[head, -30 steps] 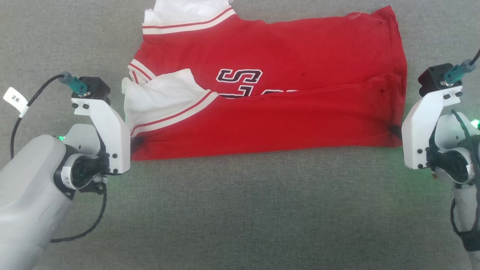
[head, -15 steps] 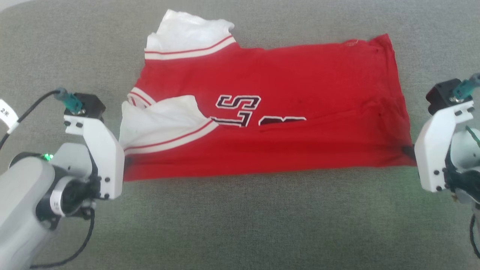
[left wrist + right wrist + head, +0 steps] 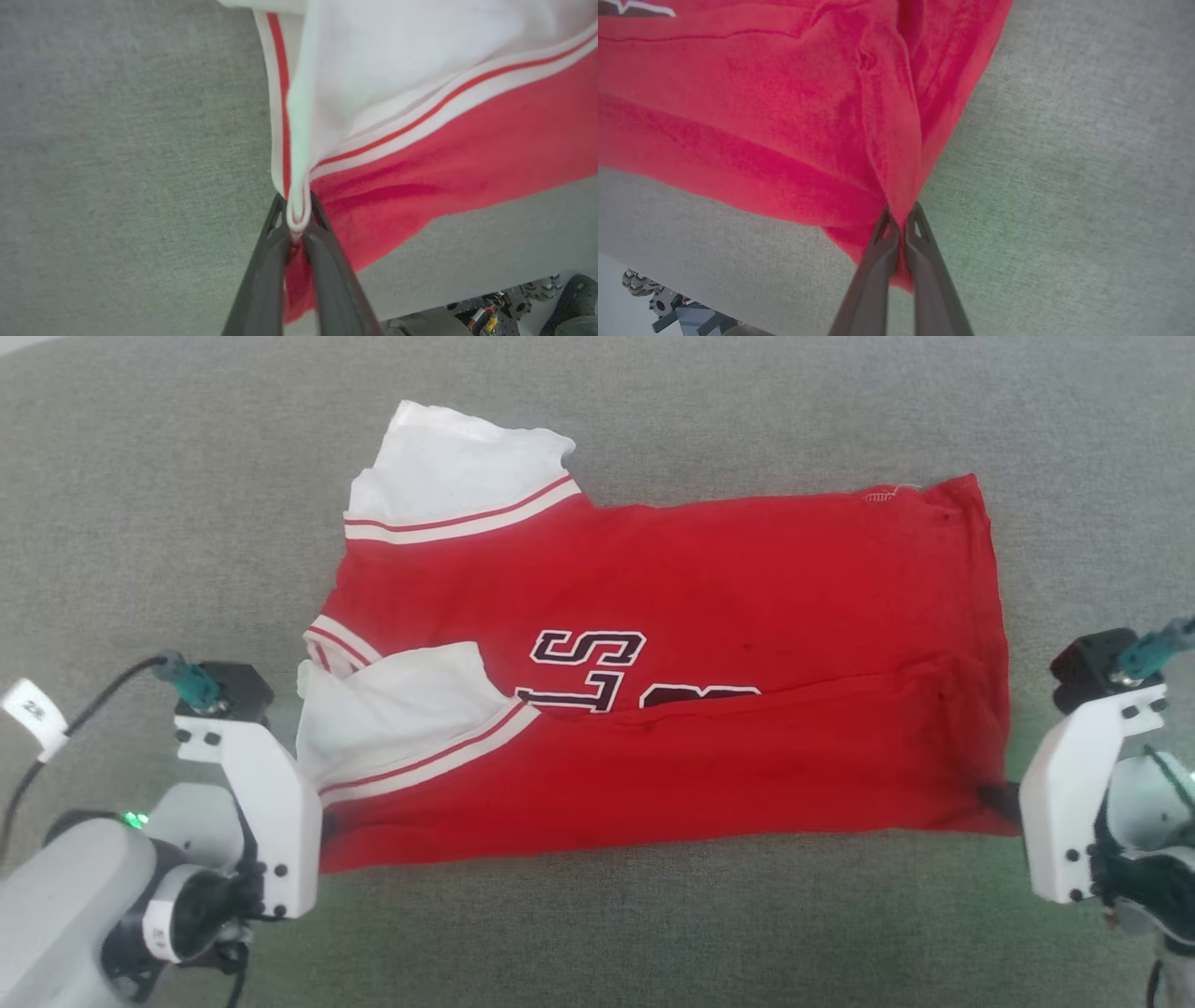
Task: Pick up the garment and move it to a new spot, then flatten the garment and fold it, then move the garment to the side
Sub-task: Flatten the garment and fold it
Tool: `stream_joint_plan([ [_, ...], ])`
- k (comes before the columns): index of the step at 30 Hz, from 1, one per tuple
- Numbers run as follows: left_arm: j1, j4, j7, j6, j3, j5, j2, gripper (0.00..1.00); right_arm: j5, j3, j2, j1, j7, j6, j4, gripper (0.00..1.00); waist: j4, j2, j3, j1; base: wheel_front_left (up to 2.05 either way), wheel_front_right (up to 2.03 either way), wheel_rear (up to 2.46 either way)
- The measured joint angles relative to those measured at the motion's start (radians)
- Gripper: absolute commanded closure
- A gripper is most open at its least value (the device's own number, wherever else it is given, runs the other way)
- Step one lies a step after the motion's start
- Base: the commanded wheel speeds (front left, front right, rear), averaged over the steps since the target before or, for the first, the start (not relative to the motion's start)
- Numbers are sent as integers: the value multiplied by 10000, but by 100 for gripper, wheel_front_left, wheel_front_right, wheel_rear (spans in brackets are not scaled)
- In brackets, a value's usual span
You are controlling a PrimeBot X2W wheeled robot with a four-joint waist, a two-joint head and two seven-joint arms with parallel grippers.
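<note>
Left wrist view: left gripper (image 3: 297,219) clamped on shirt (image 3: 467,154) corner.
Right gripper (image 3: 902,220): clamped on opposite corner.
Shirt: long axis left-right, neck leftward.

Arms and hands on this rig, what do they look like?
Pale grey left forearm, white angular wrist brackets, black blocks with teal plugs. Left hand and right hand: two long dark fingers. Black cable, white tag left.

Grey forearms (image 3: 56,915), white screwed brackets (image 3: 275,812), teal connectors (image 3: 191,681), dark pincer fingers (image 3: 259,284)
</note>
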Motion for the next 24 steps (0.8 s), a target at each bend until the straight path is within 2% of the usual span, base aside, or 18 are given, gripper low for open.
stream_joint_plan([
  [1, 24, 159, 0, -65, -25, -67, -107, 96, -44, 23, 84, 6, -96, 0, 82, 98, -24, 0, 16, 0, 0, 0, 0],
  [2, 49, 326, -50, -182, -77, -90, -209, 76, -151, 88, 100, 7, -213, 0, 188, 90, -46, 0, 35, 0, 0, 0, 0],
  [3, 49, 516, -125, -261, -102, -90, -284, 68, -163, 100, 167, 7, -328, 0, 339, 90, -71, 0, 49, 0, 0, 0, 0],
  [4, 40, 732, -151, -318, -107, -96, -368, 59, -140, 56, 330, 5, -449, -2, 518, 75, -98, 0, 56, 0, 0, 0, 0],
  [5, 24, 903, -163, -355, -92, -178, -458, 22, -199, 82, 410, 0, -617, -6, 686, 33, -119, 0, 57, 0, 0, 0, 0],
  [6, -17, 1057, -201, -466, -77, -236, -518, 0, -280, 188, 382, -30, -744, -6, 780, 0, -137, 1, 56, 0, 0, 0, 0],
  [9, -107, 1379, -339, -673, -19, -261, -639, 0, -268, 268, 479, -169, -1145, -4, 1195, 0, -187, 0, 13, 0, 0, 0, 0],
  [12, -221, 1421, -360, -675, 19, -247, -558, 0, -213, 353, 497, -265, -1496, 0, 1390, 0, -211, 0, -85, 0, 0, 0, 0],
  [19, -639, 570, -510, -460, 640, 38, 420, 0, -31, 130, 318, -317, -2754, -6, 1011, 0, -396, 0, -300, 0, 0, 0, 0],
  [24, -1372, 334, -623, -476, 1120, 286, 886, 0, -171, -96, 456, -644, -4646, -8, 437, 0, -768, 0, -352, 0, 0, 0, 0],
])
